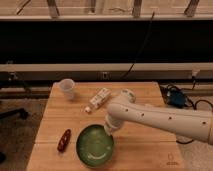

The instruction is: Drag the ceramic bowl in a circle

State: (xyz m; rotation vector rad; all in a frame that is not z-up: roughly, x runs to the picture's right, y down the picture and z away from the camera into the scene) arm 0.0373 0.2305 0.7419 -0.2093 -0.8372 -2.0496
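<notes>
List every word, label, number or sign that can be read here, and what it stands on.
Nothing reads clearly.
White carton: any print is too blurred to read.
Small mark on the table, near right corner: too small to read.
Gripper, at the ceramic bowl far right rim: no lettering visible.

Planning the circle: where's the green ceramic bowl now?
The glossy green ceramic bowl sits at the wooden table's front edge in the camera view, just right of a small dark red object, with the gripper at its far right rim.
</notes>
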